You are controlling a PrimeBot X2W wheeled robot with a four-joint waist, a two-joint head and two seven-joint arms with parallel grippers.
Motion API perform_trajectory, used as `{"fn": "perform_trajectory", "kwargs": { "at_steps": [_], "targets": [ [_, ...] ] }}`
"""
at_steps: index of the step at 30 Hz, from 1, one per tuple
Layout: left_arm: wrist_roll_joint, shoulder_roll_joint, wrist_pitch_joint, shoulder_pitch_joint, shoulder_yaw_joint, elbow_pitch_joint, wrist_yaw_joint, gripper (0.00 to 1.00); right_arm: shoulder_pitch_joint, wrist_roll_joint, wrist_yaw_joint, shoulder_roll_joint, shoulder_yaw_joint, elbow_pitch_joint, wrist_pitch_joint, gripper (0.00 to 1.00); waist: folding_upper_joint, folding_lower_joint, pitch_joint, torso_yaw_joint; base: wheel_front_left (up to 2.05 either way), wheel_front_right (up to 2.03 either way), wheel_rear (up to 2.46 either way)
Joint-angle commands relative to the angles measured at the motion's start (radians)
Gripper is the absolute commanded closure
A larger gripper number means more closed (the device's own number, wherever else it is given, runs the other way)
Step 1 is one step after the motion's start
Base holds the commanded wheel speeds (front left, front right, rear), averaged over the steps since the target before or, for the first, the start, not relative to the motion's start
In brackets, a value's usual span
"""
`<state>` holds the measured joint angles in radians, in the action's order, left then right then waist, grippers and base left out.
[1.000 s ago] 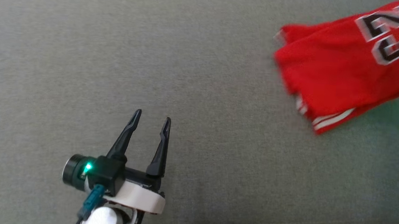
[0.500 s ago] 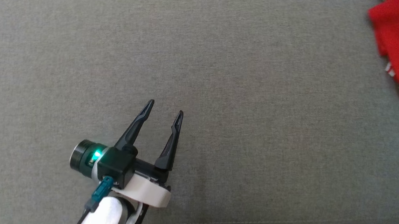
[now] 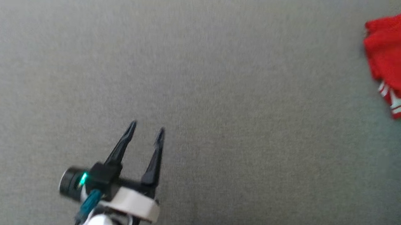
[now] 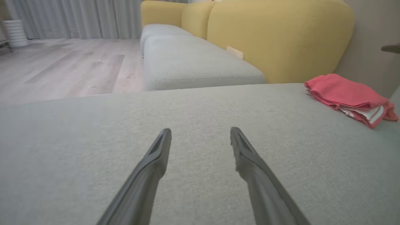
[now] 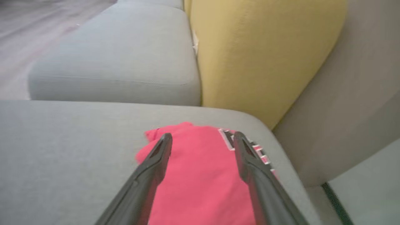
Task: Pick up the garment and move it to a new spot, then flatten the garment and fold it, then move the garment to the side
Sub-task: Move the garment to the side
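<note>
Since a second ago our head camera has swung, so the garment (image 3: pixel 398 62) now sits at that view's right margin, and part of that shift is ours. We find it folded on the grey seat cushion (image 3: pixel 223 93), near the rounded right edge and the yellow backrest (image 5: pixel 256 56). Right gripper (image 5: pixel 202 135) hovers over it, fingers spread, pinching nothing. Left gripper (image 3: pixel 147 125) hangs well apart, fingers likewise spread. We judge the move-aside step nearly finished. Next calls for lifting the right arm straight off without snagging cloth. Broad bare cushion lies leftward, while the edge allows little.
</note>
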<state>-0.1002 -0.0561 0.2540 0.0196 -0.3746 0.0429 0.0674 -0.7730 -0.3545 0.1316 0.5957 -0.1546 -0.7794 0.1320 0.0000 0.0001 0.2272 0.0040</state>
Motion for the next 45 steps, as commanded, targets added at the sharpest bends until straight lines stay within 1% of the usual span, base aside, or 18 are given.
{"fn": "perform_trajectory", "kwargs": {
  "at_steps": [1,5,7,10,12,13,15,17,18,21,24,28,34,45],
  "targets": [
    [-0.015,0.006,0.008,-0.017,0.049,-0.020,0.016,0.00,0.080,0.003,-0.001,-0.035,0.000,0.047,-0.033,0.00,0.0000,-0.0001,-0.121,-0.003,0.00,0.00,0.00],
    [-0.042,0.006,0.008,-0.067,0.084,0.004,0.046,0.00,0.252,-0.016,-0.001,-0.161,-0.035,0.089,-0.100,0.00,0.0000,-0.0001,-0.223,0.003,0.00,0.00,0.00],
    [-0.043,0.006,0.008,-0.081,0.100,0.012,0.061,0.00,0.329,-0.028,-0.001,-0.215,-0.052,0.114,-0.151,0.00,0.0000,-0.0001,-0.251,0.010,0.00,0.00,0.00],
    [-0.046,0.006,0.008,-0.092,0.122,0.026,0.078,0.00,0.426,-0.027,-0.001,-0.294,-0.068,0.136,-0.257,0.00,0.0000,-0.0001,-0.281,0.018,0.00,0.00,0.00],
    [-0.052,0.006,0.008,-0.101,0.133,0.032,0.080,0.00,0.478,-0.017,-0.001,-0.348,-0.081,0.153,-0.341,0.00,0.0000,-0.0001,-0.298,0.020,0.00,0.00,0.00],
    [-0.054,0.006,0.008,-0.109,0.137,0.035,0.076,0.00,0.500,-0.012,-0.001,-0.371,-0.082,0.172,-0.371,0.00,0.0000,-0.0001,-0.306,0.022,0.00,0.00,0.00],
    [-0.049,0.006,0.008,-0.127,0.147,0.038,0.070,0.00,0.552,-0.007,-0.001,-0.419,-0.039,0.230,-0.391,0.00,0.0000,-0.0001,-0.322,0.028,0.00,0.00,0.00],
    [-0.045,0.006,0.008,-0.145,0.160,0.034,0.057,0.00,0.617,0.028,-0.001,-0.466,0.011,0.360,-0.393,0.00,0.0000,-0.0001,-0.333,0.028,0.00,0.00,0.00],
    [-0.045,0.006,0.008,-0.145,0.160,0.034,0.057,0.00,0.617,0.028,-0.001,-0.466,0.011,0.360,-0.393,0.00,0.0000,-0.0001,-0.333,0.028,0.00,0.00,0.00],
    [-0.023,0.005,0.008,-0.174,0.182,0.017,0.045,0.00,0.725,0.098,-0.001,-0.503,0.019,0.475,-0.393,0.00,0.0000,-0.0001,-0.350,0.025,0.00,0.00,0.00],
    [-0.014,0.005,0.008,-0.203,0.197,0.001,0.033,0.00,0.803,0.146,-0.001,-0.518,0.003,0.507,-0.393,0.00,0.0000,-0.0001,-0.370,0.026,0.00,0.00,0.00],
    [-0.008,0.006,0.008,-0.238,0.220,-0.028,0.026,0.00,0.869,0.173,-0.001,-0.530,0.013,0.536,-0.394,0.00,0.0000,-0.0001,-0.387,0.026,0.00,0.00,0.00],
    [-0.001,0.006,0.008,-0.268,0.236,-0.038,0.005,0.00,0.911,0.194,-0.001,-0.539,0.036,0.577,-0.394,0.00,0.0000,-0.0001,-0.400,0.027,0.00,0.00,0.00],
    [-0.014,0.006,0.008,-0.277,0.236,-0.028,-0.010,0.00,0.938,0.202,-0.001,-0.545,0.036,0.598,-0.394,0.00,0.0000,-0.0001,-0.411,0.031,0.00,0.00,0.00]
  ]
}}
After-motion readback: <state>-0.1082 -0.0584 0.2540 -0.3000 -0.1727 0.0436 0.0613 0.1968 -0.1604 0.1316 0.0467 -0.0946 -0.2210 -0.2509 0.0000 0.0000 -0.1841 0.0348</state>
